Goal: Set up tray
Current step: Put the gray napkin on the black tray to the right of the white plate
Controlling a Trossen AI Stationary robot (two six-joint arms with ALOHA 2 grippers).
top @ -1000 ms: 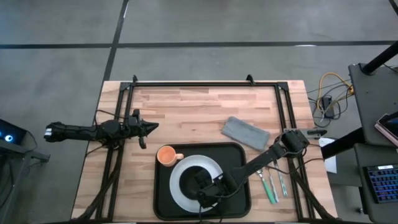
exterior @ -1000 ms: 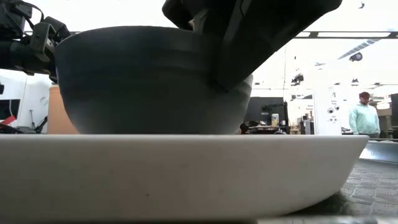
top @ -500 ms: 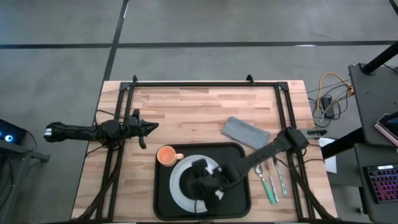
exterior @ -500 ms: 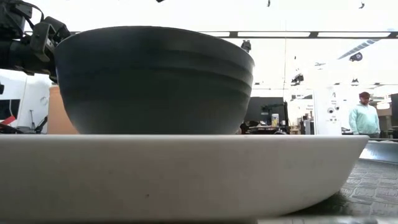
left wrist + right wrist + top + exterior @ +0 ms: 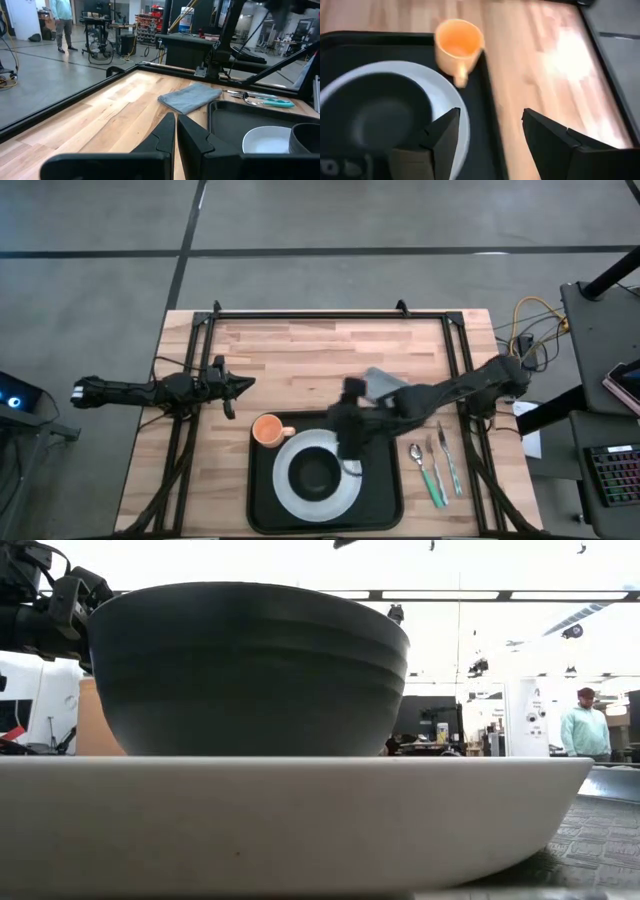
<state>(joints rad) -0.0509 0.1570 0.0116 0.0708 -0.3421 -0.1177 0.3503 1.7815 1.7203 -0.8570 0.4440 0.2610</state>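
The black tray point(image 5: 262, 502) lies at the table's near middle. On it rests a white plate point(image 5: 342, 490) with a black bowl point(image 5: 315, 473) standing in it. An orange cup point(image 5: 267, 430) stands in the tray's far left corner. My right gripper point(image 5: 350, 446) hovers open above the plate's far right rim, and in its wrist view point(image 5: 490, 131) it looks down on the cup point(image 5: 459, 44) and bowl point(image 5: 375, 115). My left gripper point(image 5: 240, 383) is shut and waits over the table's left part, clear of everything.
A grey folded napkin point(image 5: 383, 383) lies beyond the tray's far right corner, partly under my right arm. Cutlery point(image 5: 432, 465) lies on the wood to the right of the tray. A black frame point(image 5: 330, 313) runs along the table's far edge and sides. A person point(image 5: 583, 725) stands far off in the room.
My right gripper has come off the bowl's rim, risen and drawn back toward the table's far edge, ending above the plate's far right rim. The bowl has stayed standing in the plate.
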